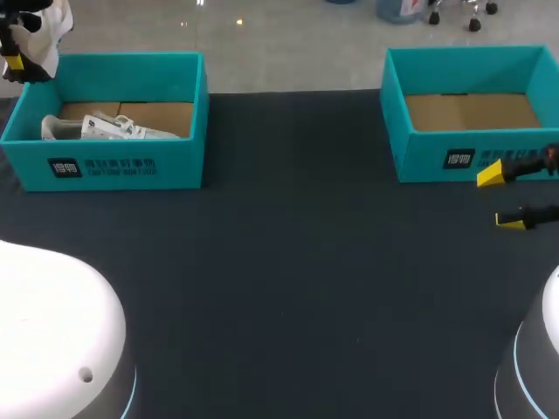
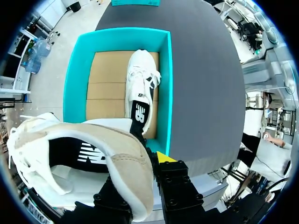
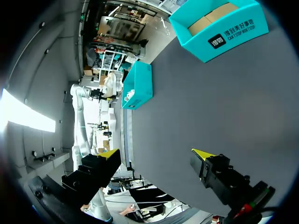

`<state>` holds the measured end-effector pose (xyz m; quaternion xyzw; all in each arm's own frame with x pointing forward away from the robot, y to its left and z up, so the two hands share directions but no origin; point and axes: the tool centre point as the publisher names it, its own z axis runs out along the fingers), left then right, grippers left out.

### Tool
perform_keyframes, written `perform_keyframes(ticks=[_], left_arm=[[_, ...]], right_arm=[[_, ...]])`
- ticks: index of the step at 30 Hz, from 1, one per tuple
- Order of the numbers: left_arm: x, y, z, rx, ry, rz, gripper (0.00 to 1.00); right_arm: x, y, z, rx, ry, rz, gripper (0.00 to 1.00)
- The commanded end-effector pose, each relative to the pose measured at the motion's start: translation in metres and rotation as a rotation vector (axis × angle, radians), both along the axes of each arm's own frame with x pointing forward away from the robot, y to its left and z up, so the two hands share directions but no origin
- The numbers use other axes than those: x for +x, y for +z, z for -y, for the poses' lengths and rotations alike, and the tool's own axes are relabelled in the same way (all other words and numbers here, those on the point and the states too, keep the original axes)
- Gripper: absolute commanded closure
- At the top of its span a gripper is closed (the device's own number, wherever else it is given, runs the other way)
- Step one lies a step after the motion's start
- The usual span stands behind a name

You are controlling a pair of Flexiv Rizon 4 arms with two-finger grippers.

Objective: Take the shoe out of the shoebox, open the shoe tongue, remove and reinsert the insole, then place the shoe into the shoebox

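1. The left claw (image 2: 140, 179) is clamped on a beige and white shoe (image 2: 93, 154). The shoe's padded heel collar sits between the two fingers, and one yellow fingertip (image 2: 163, 157) shows just beside the collar.
2. This held shoe is lifted clear of the left shoebox (image 2: 74, 84) and hangs above it. Its black lining faces the wrist camera.
3. A second shoe (image 2: 142, 88), white with black patches, lies on the cardboard floor inside the same box. It rests lengthwise against the wall that faces the open tabletop (image 1: 288, 262).
4. In the head view the left shoebox (image 1: 113, 166) stands at the tabletop's far left, with the second shoe (image 1: 105, 128) lying low inside it.
5. The left claw (image 1: 13, 61) is at the view's upper left corner, beside the box's far left corner. Its black fingers, a yellow tip and some white material show there.
6. The right claw (image 1: 502, 198) is open, its two yellow tips well apart with nothing between them.
7. It hovers over bare tabletop just in front of the right shoebox (image 1: 472, 157), near the right edge.
8. The right wrist view shows the same spread fingers of the right claw (image 3: 156, 154) over dark tabletop. The right shoebox (image 3: 219, 37) is ahead of it.
9. The right shoebox shows only its brown cardboard floor.
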<state>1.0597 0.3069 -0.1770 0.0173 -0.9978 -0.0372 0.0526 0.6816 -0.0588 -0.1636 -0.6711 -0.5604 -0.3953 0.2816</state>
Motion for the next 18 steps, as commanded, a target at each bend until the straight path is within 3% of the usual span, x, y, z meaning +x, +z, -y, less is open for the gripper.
perform_keyframes(ticks=[1,16,18], left_arm=[[0.0257,-0.0005,0.0017,0.013,-0.007,-0.07,1.0],[0.0286,-0.0006,0.0024,0.017,0.005,-0.075,1.0],[0.03,0.0024,-0.0043,0.007,-0.139,-0.055,1.0]], right_arm=[[-0.0002,0.0,-0.0006,-0.002,-0.001,-0.002,0.0],[-0.0002,0.0,-0.0006,-0.002,-0.001,-0.002,0.0],[-0.0002,0.0,-0.0006,-0.002,-0.001,-0.002,0.0]])
